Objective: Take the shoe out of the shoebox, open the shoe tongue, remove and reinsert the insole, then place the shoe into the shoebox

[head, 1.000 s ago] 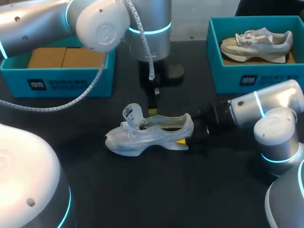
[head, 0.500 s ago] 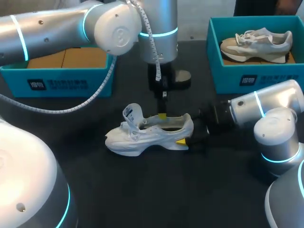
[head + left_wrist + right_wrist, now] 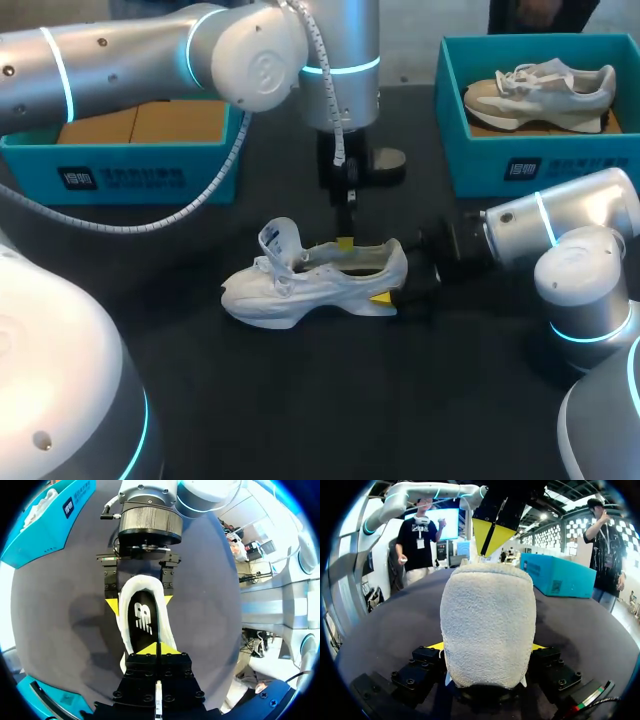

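A white shoe (image 3: 315,280) stands upright mid-table, toe to the left, with its tongue (image 3: 278,240) lifted. My right gripper (image 3: 392,296) is shut on the heel (image 3: 487,625), one yellow tip on each side. My left gripper (image 3: 345,243) points straight down at the shoe's opening, shut, with nothing between its tips. In the left wrist view the joined yellow tips of my left gripper (image 3: 157,649) hover just over the black insole (image 3: 142,620), and my right gripper (image 3: 140,602) grips the heel beyond. In the right wrist view my left gripper (image 3: 492,535) hangs above the heel collar.
A teal shoebox (image 3: 480,150) at the back right holds a beige shoe (image 3: 540,90). Another teal box (image 3: 130,170) at the back left has brown cardboard inside. My right arm's elbow (image 3: 585,280) rests to the right of the shoe.
My left arm has shifted right and come down, bringing its shut tips from beside the tongue to over the shoe's opening. The shoe and my right arm have stayed still.
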Robot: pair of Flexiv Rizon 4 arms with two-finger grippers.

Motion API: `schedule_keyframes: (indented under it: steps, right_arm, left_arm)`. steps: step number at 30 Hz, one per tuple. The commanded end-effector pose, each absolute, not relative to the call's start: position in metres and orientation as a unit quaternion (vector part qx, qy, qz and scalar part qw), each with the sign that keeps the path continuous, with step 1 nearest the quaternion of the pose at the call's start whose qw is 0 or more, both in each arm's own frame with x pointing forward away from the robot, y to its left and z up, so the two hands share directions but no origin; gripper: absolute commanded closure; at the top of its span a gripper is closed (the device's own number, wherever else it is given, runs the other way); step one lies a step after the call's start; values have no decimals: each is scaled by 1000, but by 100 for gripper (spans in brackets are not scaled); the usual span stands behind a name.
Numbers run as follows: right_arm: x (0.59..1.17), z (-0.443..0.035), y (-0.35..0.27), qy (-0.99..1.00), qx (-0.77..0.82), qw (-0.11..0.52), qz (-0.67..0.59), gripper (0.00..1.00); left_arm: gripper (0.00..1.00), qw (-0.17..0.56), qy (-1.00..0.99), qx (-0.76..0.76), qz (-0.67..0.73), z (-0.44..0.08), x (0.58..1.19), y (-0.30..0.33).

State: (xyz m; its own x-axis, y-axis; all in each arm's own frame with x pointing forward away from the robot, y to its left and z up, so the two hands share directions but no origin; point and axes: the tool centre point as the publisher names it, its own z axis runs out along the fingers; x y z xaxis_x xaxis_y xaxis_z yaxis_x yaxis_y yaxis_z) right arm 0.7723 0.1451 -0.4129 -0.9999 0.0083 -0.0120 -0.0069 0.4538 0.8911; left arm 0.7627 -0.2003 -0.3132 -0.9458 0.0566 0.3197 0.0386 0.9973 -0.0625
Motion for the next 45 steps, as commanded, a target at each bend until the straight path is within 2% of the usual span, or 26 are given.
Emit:
schedule_keyframes:
  steps: [1, 25, 45]
  right_arm:
    - [772, -413, 146, 853, 0, 8, 522, 100]
    - [772, -413, 146, 853, 0, 8, 522, 100]
    - [772, -413, 146, 853, 0, 8, 522, 100]
  left_arm:
    - [100, 163, -986, -25, 29, -313, 763, -200]
    - [100, 156, -985, -38, 54, -365, 763, -214]
    - [100, 205, -977, -59, 24, -394, 742, -209]
